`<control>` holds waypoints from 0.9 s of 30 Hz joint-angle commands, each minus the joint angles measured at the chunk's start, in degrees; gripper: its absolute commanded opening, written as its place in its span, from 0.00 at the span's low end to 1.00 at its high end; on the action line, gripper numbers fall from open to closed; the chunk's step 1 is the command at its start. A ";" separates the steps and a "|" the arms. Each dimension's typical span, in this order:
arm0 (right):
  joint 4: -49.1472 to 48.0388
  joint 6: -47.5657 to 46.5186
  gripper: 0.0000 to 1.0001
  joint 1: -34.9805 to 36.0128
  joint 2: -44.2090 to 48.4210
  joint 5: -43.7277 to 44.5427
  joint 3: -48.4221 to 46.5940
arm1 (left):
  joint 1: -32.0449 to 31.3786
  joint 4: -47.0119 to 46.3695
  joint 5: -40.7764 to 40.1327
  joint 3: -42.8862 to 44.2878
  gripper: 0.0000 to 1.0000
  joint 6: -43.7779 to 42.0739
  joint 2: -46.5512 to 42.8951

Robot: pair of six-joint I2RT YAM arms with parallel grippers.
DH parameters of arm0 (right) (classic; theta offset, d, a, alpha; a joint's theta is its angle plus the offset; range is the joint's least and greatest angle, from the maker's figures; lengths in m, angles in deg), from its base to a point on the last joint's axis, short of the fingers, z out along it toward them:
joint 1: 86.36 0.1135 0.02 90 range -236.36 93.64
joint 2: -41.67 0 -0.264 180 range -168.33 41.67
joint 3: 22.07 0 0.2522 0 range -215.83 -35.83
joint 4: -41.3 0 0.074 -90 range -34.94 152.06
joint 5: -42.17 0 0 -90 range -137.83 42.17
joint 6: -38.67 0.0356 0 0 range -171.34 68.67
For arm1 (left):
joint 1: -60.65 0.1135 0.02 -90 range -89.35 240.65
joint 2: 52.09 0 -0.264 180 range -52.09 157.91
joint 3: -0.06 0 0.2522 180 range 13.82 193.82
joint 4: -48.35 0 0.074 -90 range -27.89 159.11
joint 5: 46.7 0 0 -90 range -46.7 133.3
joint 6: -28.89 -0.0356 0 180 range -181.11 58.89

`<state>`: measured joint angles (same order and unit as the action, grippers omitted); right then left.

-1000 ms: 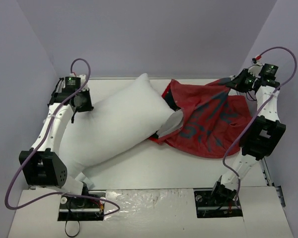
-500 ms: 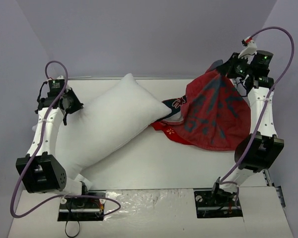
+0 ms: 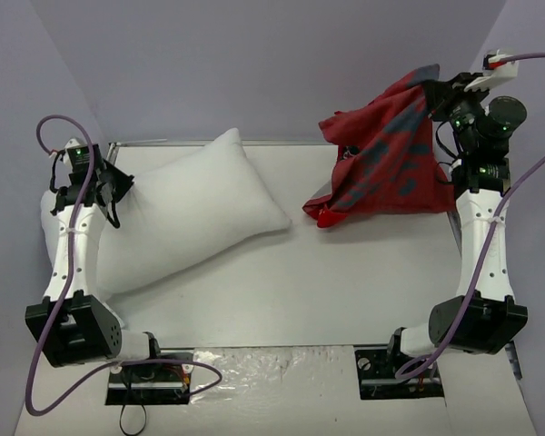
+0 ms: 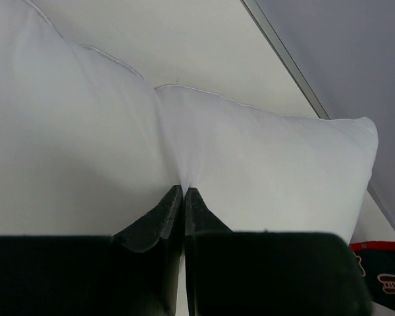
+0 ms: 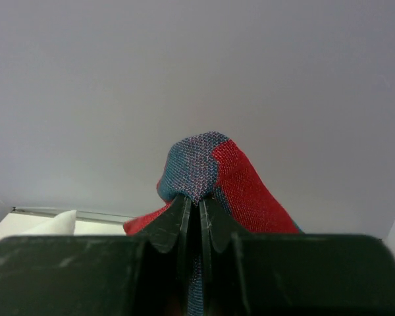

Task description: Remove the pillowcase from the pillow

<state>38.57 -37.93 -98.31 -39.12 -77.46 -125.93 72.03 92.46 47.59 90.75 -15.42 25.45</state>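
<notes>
Since my right gripper (image 5: 197,197) is pinched tight on a peak of the pillowcase (image 3: 391,163), and my left gripper (image 4: 183,189) is clamped just as tight on a fold of the pillow (image 3: 191,213), the trick now, I reckon, is not letting either one slip. The case hangs in the air at the far right, its bottom hem low by the table (image 3: 345,291). The pillow lies on the left side, apart from it, with no red on it. Looks fully out to me, so I'd lower the case gently off to the right and only then let go.
</notes>
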 commanded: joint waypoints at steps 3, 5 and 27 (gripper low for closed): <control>-11.10 4.34 0.00 2.45 0.55 1.50 -2.16 | -4.60 -8.82 5.99 0.76 0.02 -1.12 1.03; -12.15 6.10 0.00 3.24 -0.24 0.28 -5.07 | -8.03 -7.86 4.94 1.82 0.02 -2.27 1.74; 1.28 -5.84 0.00 5.09 1.78 0.62 0.10 | -16.64 -2.32 -27.57 -22.25 0.02 35.41 -21.81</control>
<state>44.56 -41.93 -94.04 -39.10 -77.79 -123.20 56.57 88.35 27.53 70.07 9.30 8.55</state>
